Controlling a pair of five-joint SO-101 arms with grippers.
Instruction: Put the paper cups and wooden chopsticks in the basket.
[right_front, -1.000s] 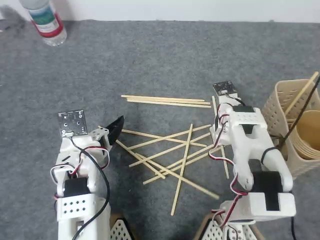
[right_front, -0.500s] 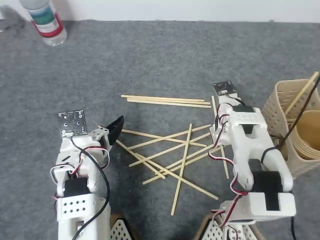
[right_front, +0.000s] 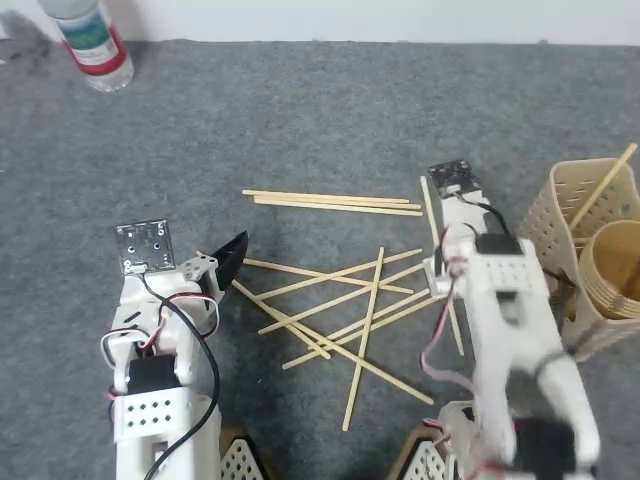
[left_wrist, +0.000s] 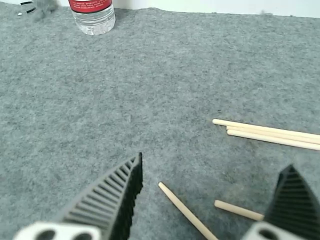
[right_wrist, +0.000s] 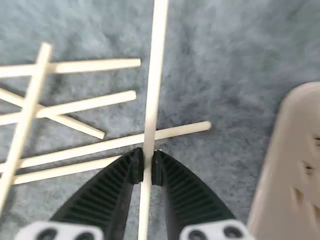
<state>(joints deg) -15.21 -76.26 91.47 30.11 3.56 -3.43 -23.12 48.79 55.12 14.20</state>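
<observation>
Several wooden chopsticks (right_front: 340, 300) lie crossed on the grey carpet between the two arms, with three lying side by side behind them. My right gripper (right_wrist: 146, 159) is shut on one chopstick (right_wrist: 156, 75) that runs straight out from its fingertips, close beside the beige basket (right_wrist: 290, 165). In the high view the basket (right_front: 560, 215) stands at the right edge and holds stacked paper cups (right_front: 615, 265) and one upright chopstick (right_front: 605, 185). My left gripper (left_wrist: 215, 162) hovers open over the pile's left end, with chopstick tips (left_wrist: 185, 210) between its fingers.
A plastic water bottle (right_front: 90, 40) with a red label stands at the far left back corner. Open carpet stretches behind the chopsticks and to the left. The right arm (right_front: 500, 300) covers part of the pile next to the basket.
The right arm has shifted, blurred in motion, swinging the chopstick it grips slightly; some pile chopsticks moved a little. The left arm has not moved.
</observation>
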